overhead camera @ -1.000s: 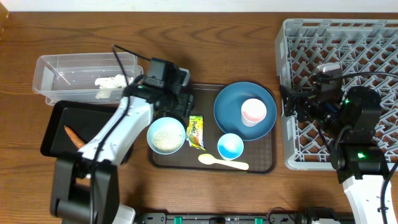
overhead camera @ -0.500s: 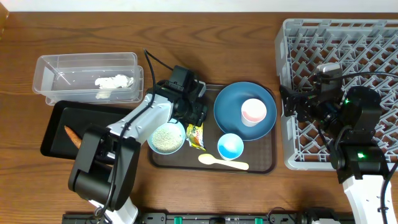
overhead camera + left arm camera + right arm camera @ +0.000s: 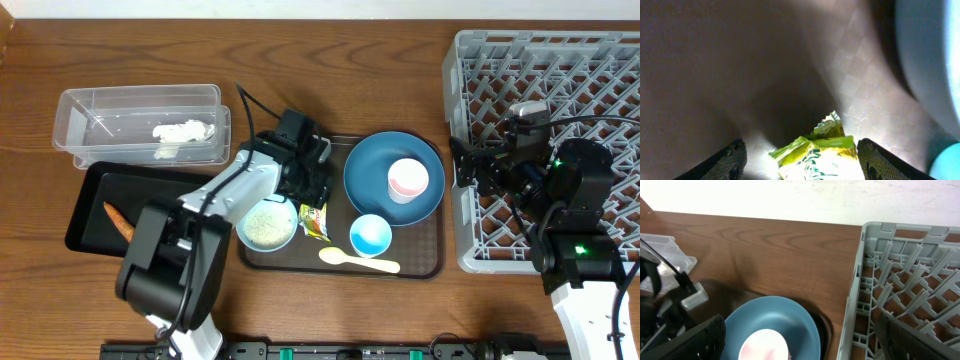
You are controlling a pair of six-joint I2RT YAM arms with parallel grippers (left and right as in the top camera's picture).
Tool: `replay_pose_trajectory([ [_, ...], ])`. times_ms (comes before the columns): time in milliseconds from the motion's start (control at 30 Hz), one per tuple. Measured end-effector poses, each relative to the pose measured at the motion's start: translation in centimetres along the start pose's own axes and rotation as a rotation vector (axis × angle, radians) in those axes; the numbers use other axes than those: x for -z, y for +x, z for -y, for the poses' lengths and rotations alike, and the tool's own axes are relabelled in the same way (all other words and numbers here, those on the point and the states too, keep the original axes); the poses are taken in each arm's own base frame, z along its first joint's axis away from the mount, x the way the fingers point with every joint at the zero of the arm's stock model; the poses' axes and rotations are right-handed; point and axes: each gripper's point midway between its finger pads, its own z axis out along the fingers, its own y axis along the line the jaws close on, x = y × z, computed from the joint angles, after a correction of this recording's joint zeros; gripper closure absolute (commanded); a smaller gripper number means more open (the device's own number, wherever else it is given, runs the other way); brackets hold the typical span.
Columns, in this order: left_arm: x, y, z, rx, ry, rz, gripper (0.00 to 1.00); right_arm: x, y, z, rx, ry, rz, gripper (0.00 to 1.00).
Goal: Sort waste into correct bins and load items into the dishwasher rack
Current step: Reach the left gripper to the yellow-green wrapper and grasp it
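The yellow-green snack packet (image 3: 316, 222) (image 3: 821, 156) lies on the brown tray between a light-blue bowl of white rice (image 3: 267, 222) and the dark-blue plate (image 3: 380, 172). My left gripper (image 3: 312, 198) (image 3: 805, 162) hangs low over the packet's upper end, open, one finger on each side. The pale cup (image 3: 408, 180) stands on the plate. A smaller blue bowl (image 3: 370, 234) and the cream spoon (image 3: 358, 262) lie in front. My right gripper (image 3: 466, 170) (image 3: 805, 347) is open and empty at the grey rack's (image 3: 560, 70) left edge. The plate (image 3: 790, 317) and cup (image 3: 765, 346) lie below it.
The clear tub (image 3: 100, 110) at the back left holds the white tissue (image 3: 183, 132). The black tray (image 3: 95, 185) in front of it holds the carrot piece (image 3: 118, 220). The brown tray (image 3: 432, 250) carries the dishes. The rack (image 3: 910, 270) fills the right side.
My left gripper has swung right from the bowl's rim and come down over the snack packet. The right arm has not moved.
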Motion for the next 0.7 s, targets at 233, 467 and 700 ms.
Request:
replay_pose_trajectory([
  [233,-0.5,-0.6,1.6,-0.05,0.012,0.016,0.5,0.0,-0.1,0.0,0.001,0.0,0.004,0.05],
  [467,-1.0,-0.4,2.6,-0.082,0.019,0.011,0.81,0.0,-0.2,0.0,0.003,0.0,0.008,0.05],
  [700,-1.0,-0.6,2.5,-0.085,0.018,0.018,0.94,0.0,-0.2,0.0,0.003,0.0,0.008,0.05],
])
